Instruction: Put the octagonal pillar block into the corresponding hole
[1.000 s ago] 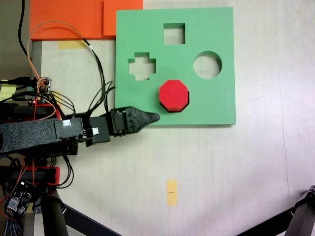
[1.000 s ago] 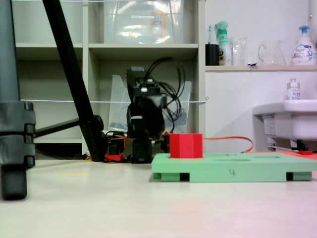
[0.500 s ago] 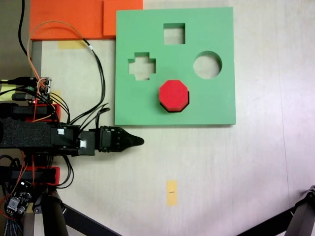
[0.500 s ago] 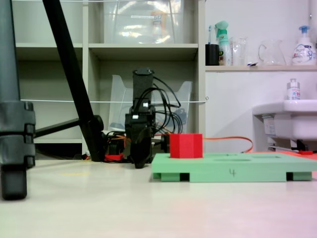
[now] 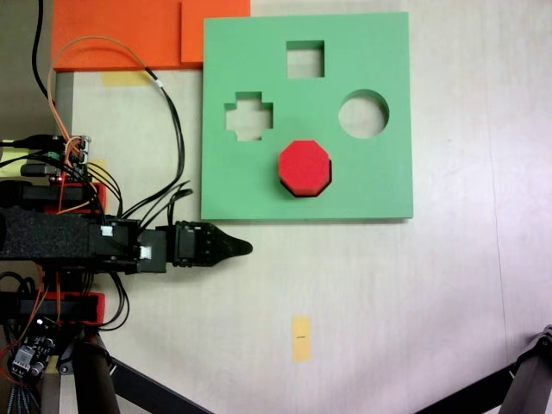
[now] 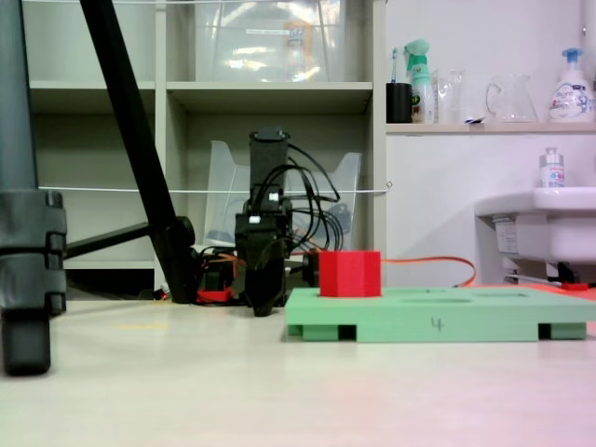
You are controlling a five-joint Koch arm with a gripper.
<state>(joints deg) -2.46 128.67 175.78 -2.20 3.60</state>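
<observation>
Octagonal pillar block [image 5: 304,166] is seated in the corresponding hole [image 5: 301,193], unchanged. Tool [image 5: 244,247], withdrawn onto the tabletop [image 5: 388,302], holds nothing; its opening cannot be told.

Pale floor [image 6: 279,391], shelving unit [image 6: 270,93], white sink [image 6: 545,228] behind.

The red block [image 5: 304,166] covers most of the eight-sided hole [image 5: 296,193], leaving a dark sliver at its lower rim. From above, the gripper [image 5: 244,248] tapers to a single dark tip, its jaws indistinguishable. The arm [image 5: 52,237] runs off the left edge, and orange foam sheets [image 5: 116,33] are cropped at the top.
</observation>
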